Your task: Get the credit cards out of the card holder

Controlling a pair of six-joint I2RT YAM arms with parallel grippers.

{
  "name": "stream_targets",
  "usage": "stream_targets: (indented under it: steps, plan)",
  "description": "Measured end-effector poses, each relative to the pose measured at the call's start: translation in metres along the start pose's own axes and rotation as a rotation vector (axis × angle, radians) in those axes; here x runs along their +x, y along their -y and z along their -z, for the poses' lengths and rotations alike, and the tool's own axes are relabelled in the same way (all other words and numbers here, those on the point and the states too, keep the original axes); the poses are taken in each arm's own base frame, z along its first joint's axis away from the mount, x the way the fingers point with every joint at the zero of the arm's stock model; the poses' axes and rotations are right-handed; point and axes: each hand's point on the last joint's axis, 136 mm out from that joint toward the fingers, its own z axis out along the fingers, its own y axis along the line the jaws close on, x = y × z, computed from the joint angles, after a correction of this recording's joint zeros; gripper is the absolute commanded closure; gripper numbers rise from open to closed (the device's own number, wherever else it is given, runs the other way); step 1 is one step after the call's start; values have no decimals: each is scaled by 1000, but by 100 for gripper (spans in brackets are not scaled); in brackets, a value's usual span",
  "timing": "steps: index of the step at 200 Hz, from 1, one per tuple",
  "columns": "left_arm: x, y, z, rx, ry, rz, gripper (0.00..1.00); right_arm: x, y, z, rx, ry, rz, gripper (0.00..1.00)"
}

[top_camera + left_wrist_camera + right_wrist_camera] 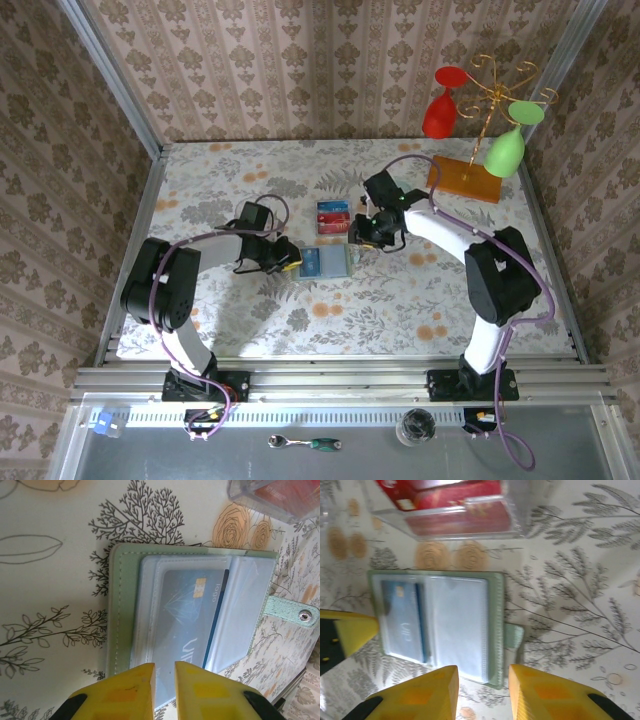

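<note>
The pale green card holder (328, 263) lies open and flat on the flowered table, its clear sleeves facing up. A blue credit card (187, 615) sits in one sleeve, near the fold. My left gripper (164, 666) hangs over the near edge of that sleeve; its yellow fingers stand a narrow gap apart, with nothing pinched that I can make out. My right gripper (484, 669) is open, and its jaws hover well above the table near the holder's (496, 625) right edge by the snap tab. More credit cards, red and blue (333, 213), lie in a clear tray behind the holder.
The clear tray (512, 510) stands just beyond the holder. A gold rack with a red and a green glass (487, 110) stands on an orange base at the back right. Metal rails border the table on both sides.
</note>
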Motion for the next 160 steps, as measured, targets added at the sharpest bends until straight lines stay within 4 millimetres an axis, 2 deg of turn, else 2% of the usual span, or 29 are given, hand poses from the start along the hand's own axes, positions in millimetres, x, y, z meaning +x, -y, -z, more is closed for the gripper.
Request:
stream_targets:
  steps: [40, 71, 115, 160]
  plan:
    - [5, -6, -2, -8, -10, 9, 84, 9, -36, -5, -78, -24, 34, 69]
    - [5, -6, -2, -8, -9, 8, 88, 13, -62, -28, -146, -62, 45, 71]
    - [3, -4, -2, -5, -5, 5, 92, 27, -70, -64, -200, -138, 3, 74]
    - [0, 0, -1, 2, 5, -3, 96, 27, -70, -79, -216, -150, -19, 75]
